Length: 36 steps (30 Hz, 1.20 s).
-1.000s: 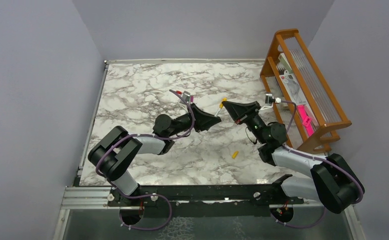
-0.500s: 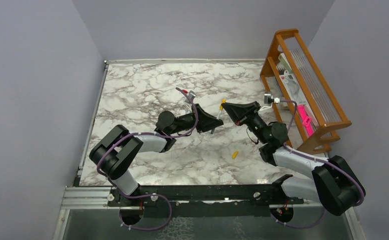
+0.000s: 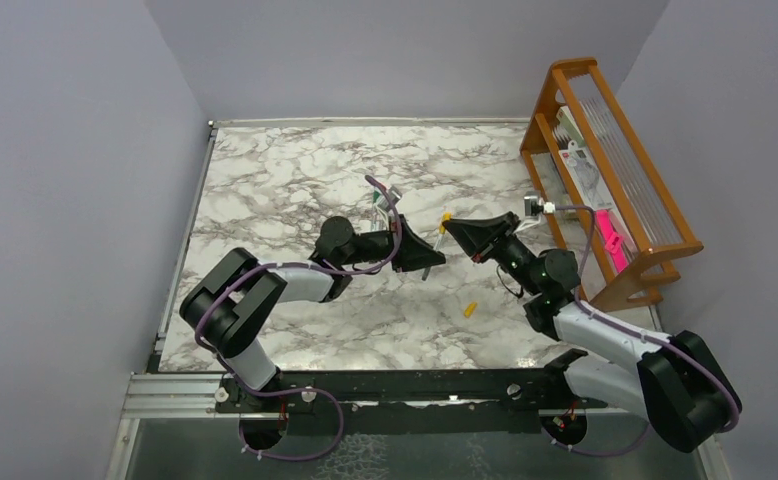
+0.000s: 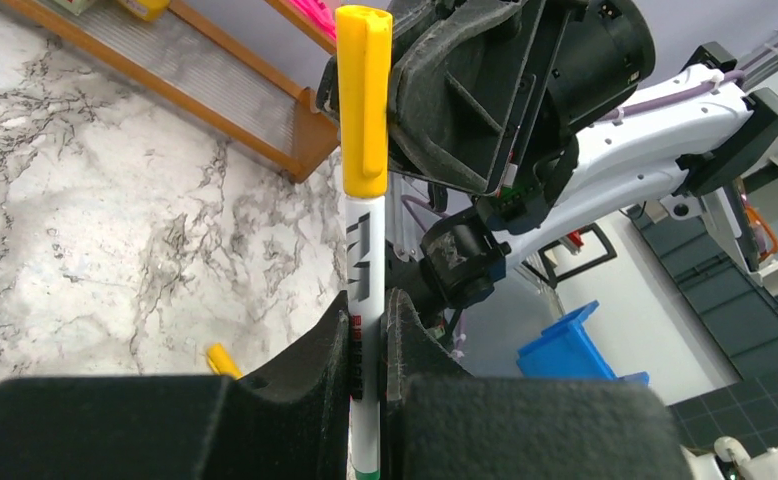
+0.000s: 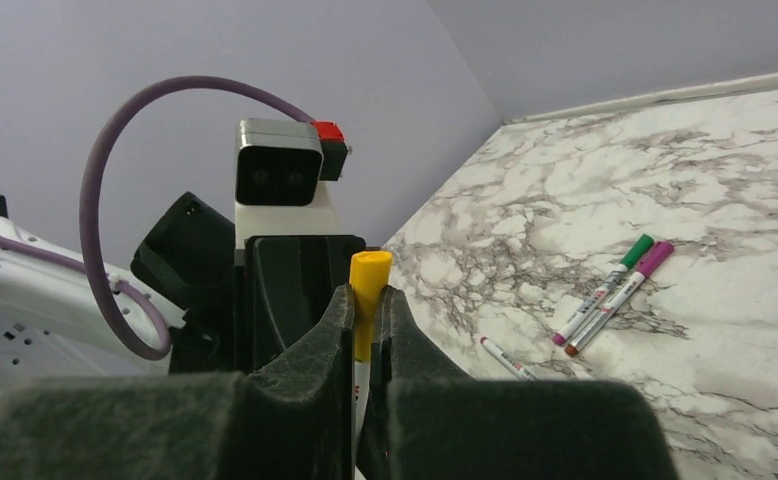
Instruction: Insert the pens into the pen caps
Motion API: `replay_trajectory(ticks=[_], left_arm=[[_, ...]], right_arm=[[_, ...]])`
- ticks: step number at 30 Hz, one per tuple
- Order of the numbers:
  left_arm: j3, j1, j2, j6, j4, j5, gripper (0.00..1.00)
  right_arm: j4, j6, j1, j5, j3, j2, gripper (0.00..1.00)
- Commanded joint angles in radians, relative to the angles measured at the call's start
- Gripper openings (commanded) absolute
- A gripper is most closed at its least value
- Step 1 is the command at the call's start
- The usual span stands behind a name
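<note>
Two robot arms meet above the worktop [image 3: 265,180], slightly right of its middle. The left gripper [image 4: 367,335] is closed tight on the near part of a white pen [image 4: 367,260], holding it roughly level. A yellow cap [image 4: 364,100] sits on the pen's far end. The right gripper [image 5: 367,310] is clamped shut on that cap. A second yellow cap [image 3: 470,309] lies loose nearer the worktop's near edge. A green-capped pen [image 5: 605,288] and a magenta-capped pen [image 5: 620,297] lie side by side on the marble surface.
</note>
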Motion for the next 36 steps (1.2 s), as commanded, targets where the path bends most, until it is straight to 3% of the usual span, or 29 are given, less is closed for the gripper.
replay_trajectory(ticks=[1,6,14,19,23,27,29,36], left_arm=[[0.137,0.083,-0.056,-0.001,0.219,-0.178,0.00],[0.160,0.095,-0.063,0.001,0.210,-0.168,0.00],[0.183,0.094,-0.051,-0.004,0.231,-0.152,0.00],[0.167,0.095,-0.056,0.021,0.213,-0.133,0.00],[0.164,0.096,-0.048,0.100,0.129,-0.061,0.00],[0.142,0.096,-0.061,0.209,0.029,-0.014,0.00],[0.137,0.096,-0.074,0.265,-0.017,0.006,0.00],[0.118,0.095,-0.121,0.408,-0.052,0.125,0.00]], right_arm=[[-0.483,-0.111,0.058,-0.329,-0.072,-0.021,0.01],[-0.559,-0.160,0.057,-0.330,-0.079,-0.038,0.01],[-0.496,-0.121,0.058,-0.372,-0.116,-0.025,0.01],[-0.579,-0.152,0.058,-0.278,-0.087,-0.124,0.01],[-0.733,-0.207,0.058,-0.110,-0.007,-0.265,0.02],[-0.876,-0.316,0.057,0.100,0.112,-0.387,0.29],[-0.891,-0.360,0.057,0.127,0.168,-0.417,0.37],[-0.817,-0.384,0.057,0.028,0.316,-0.357,0.52]])
